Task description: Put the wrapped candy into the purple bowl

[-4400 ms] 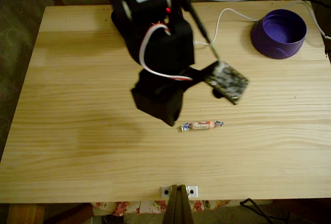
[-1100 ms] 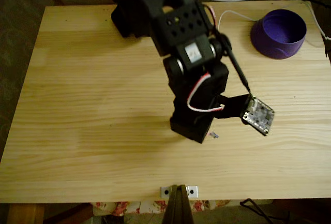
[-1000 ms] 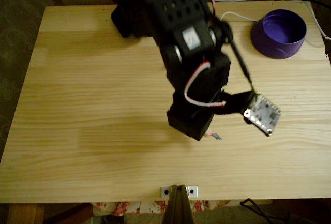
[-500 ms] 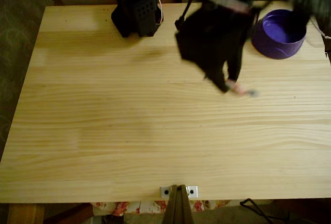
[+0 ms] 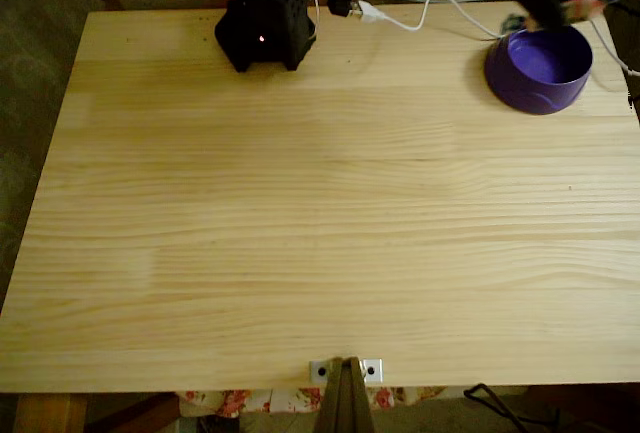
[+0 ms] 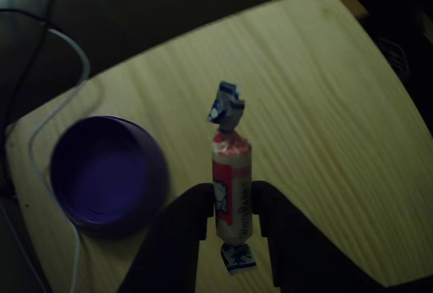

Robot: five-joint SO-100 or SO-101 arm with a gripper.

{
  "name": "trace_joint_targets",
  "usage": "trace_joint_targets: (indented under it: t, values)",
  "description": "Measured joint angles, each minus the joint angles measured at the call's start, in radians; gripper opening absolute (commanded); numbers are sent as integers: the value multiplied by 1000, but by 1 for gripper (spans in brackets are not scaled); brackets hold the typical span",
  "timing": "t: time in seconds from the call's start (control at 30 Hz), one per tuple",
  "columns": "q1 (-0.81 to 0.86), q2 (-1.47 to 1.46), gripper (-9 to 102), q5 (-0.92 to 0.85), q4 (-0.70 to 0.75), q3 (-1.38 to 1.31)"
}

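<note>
Arm has swung up and right since half a second ago: in the fixed view it was blurred over the bench (image 5: 300, 213) centre-right, now only its dark end shows at the top right edge, just above the far rim of the purple bowl (image 5: 540, 65). Gripper (image 6: 233, 201) is clamped on the wrapped candy (image 6: 231, 185); in the other view the two dark fingers (image 6: 189, 218) press it from both sides around its lower half, candy standing roughly upright in frame, one twisted blue-white end sticking out above, the other poking out below the fingers. Candy is off the bench now, held in the air; 4.4 s ago it lay flat near the bench middle, and that spot is now bare wood. In the other view the candy sits just right of the bowl, over bench surface rather than over the bowl opening. In the fixed view a pinkish blur at the arm tip near the bowl's upper right rim is likely the candy, too smeared to be sure. Bowl has not moved across the frames, same top right corner, inside looks empty. White cable (image 5: 440, 8) runs along the back edge toward the bowl; arm base (image 5: 265, 28) sits at top left-centre with a red LED lit.
</note>
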Motion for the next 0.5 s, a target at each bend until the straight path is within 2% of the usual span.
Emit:
trace_joint_targets:
  t: [0.17,0.5]
  values:
    - [-106,-120,0,0,-51,-69]
    - [-204,-310,0,38,-124,-130]
